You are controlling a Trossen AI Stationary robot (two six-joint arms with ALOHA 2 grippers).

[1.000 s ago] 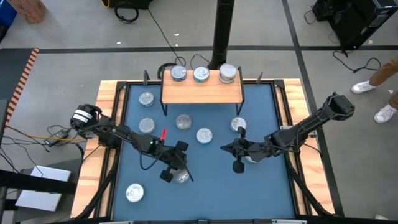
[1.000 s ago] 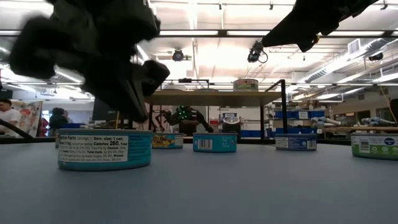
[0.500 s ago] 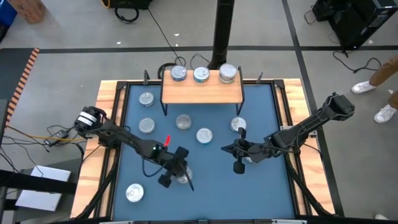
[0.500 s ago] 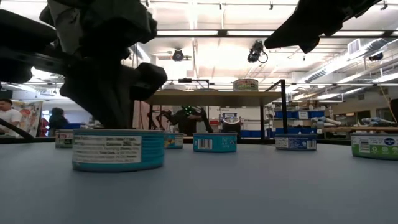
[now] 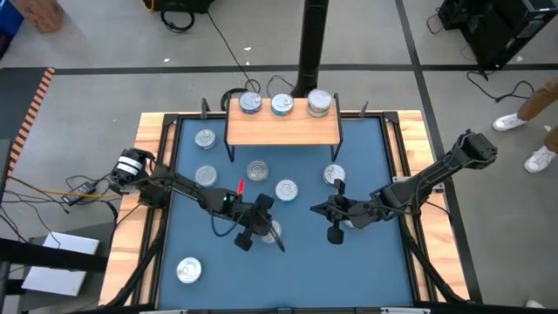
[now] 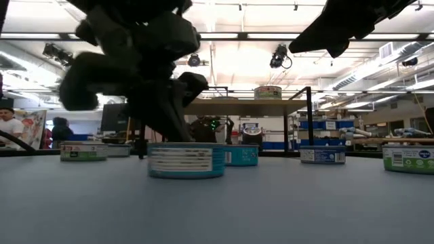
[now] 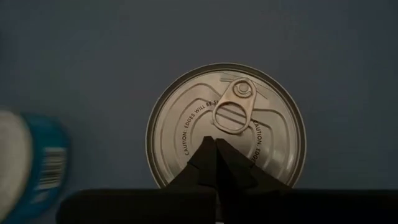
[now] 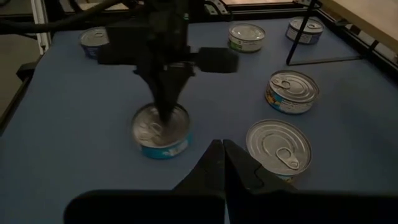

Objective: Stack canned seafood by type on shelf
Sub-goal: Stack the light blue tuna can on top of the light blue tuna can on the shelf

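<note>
Blue mat [image 5: 301, 262] lies bare near its front edge; left tool [image 5: 264, 228], pinched closed, presses a tin [image 7: 225, 127].

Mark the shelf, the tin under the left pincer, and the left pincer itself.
shelf [image 5: 283, 128]: high view, board with three tins.
tin [image 7: 186, 118]: left wrist view, silver lid.
left pincer [image 7: 216, 149]: left wrist view, shut fingertips.

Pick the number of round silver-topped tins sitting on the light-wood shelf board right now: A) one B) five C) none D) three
D: the high view shows three round silver-topped tins in a row along the back edge of the light-wood shelf board, while the other tins lie on the blue mat below.
</note>
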